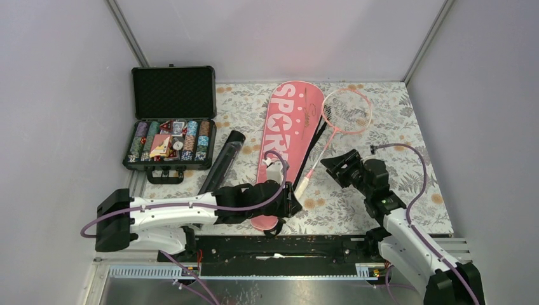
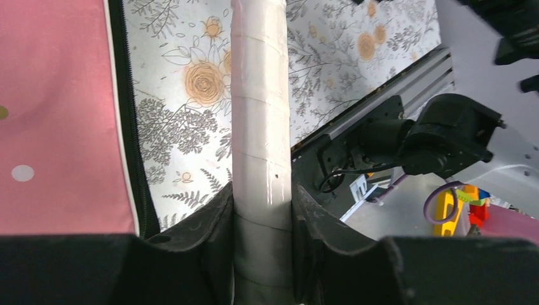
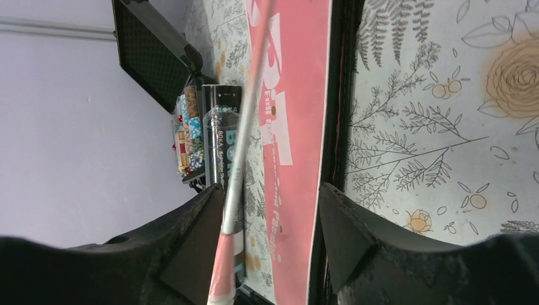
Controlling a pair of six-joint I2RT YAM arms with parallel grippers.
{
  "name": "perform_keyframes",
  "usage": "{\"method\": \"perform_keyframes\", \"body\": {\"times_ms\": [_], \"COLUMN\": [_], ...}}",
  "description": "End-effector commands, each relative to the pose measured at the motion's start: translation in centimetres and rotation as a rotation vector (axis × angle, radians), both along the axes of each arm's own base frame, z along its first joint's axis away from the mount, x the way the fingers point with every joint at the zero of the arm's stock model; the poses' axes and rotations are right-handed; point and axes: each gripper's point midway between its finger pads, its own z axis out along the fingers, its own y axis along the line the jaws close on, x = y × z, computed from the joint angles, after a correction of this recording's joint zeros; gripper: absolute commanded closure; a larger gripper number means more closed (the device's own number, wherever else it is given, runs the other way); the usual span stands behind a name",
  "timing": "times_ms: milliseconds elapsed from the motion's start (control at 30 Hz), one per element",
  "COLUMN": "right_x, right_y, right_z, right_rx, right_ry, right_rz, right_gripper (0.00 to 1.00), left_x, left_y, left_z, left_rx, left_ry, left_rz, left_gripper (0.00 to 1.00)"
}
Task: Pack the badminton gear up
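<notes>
**Top external view.** The left gripper (image 1: pixel 293 198) is clamped on the near end of the white handle (image 1: pixel 301 185) of the pink-framed racket (image 1: pixel 346 111). The racket runs diagonally away and to the right. Its head sits over the floral table (image 1: pixel 407 127), just beside the far end of the pink "SPORT" bag (image 1: pixel 289 127). The right gripper (image 1: pixel 335 166) is at the shaft (image 1: pixel 318 159), between handle and head. The black tube (image 1: pixel 222 162) lies left of the bag, near the open poker-chip case (image 1: pixel 170 121).

**Left wrist view.** The left gripper (image 2: pixel 262 194) has the white handle (image 2: pixel 262 114) upright in the frame between its fingers (image 2: pixel 210 222). Both fingers are pressed against the handle, with no gap on either side. The pink "SPORT" bag (image 2: pixel 57 114) lies to the left of the handle, and a strip of floral table (image 2: pixel 178 95) shows between them.

**Right wrist view.** The right gripper (image 3: pixel 270 190) has its jaws spread wide and grips nothing. The thin shaft (image 3: pixel 245 127) passes through the gap, close to the finger on the frame's left and well clear of the other. Whether it touches that finger cannot be told. Toward the bottom of the frame the shaft ends in a pink cone (image 3: pixel 222 279). Beyond lie the pink "SPORT" bag (image 3: pixel 292 95), the black tube (image 3: pixel 222 146) and the poker-chip case (image 3: pixel 159 57).
</notes>
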Motion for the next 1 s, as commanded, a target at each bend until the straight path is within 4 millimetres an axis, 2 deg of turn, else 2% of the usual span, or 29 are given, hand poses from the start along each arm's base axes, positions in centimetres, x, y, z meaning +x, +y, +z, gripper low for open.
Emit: {"method": "perform_keyframes", "body": {"times_ms": [0, 233, 367, 400, 533, 567, 600, 767, 833, 967], "right_x": [1.1, 2.2, 2.4, 2.4, 2.4, 2.3, 2.2, 2.0, 1.6, -0.1], "right_y": [1.2, 1.8, 1.9, 1.9, 1.6, 1.5, 1.4, -1.0, -1.6, -1.6], "right_z": [2.5, 3.3, 3.0, 2.9, 3.2, 3.1, 3.2, 3.6, 3.4, 2.2], "right_rx": [0.132, 0.153, 0.178, 0.183, 0.183, 0.176, 0.163, 0.044, 0.018, -0.061], "right_ry": [-0.074, -0.09, -0.082, -0.079, -0.103, -0.104, -0.109, -0.153, -0.136, -0.042], "right_rz": [0.005, 0.019, 0.012, 0.006, -0.005, -0.006, -0.008, -0.035, -0.022, 0.047], "right_gripper": [0.37, 0.37, 0.45, 0.51, 0.89, 0.96, 1.0, 1.0, 1.0, 1.0], "left_x": [0.2, -0.5, -0.4, -0.4, -0.5, -0.5, -0.4, -0.4, -0.3, 1.3], "left_y": [-2.2, -2.8, -3.2, -3.3, -3.6, -3.5, -3.3, -2.3, -1.9, -0.7], "left_z": [4.5, 4.6, 5.1, 5.2, 5.6, 5.4, 5.2, 4.2, 3.7, 3.1], "left_rx": [-0.19, -0.216, -0.236, -0.238, -0.243, -0.229, -0.212, -0.099, -0.026, 0.095], "left_ry": [-0.029, -0.02, -0.027, -0.03, -0.036, -0.039, -0.048, -0.095, -0.116, -0.202], "left_rz": [-0.002, -0.029, -0.029, -0.029, -0.036, -0.03, -0.027, -0.069, -0.093, -0.073], "left_gripper": [1.0, 1.0, 1.0, 1.0, 0.99, 0.89, 0.76, 0.36, 0.29, 0.28]}}
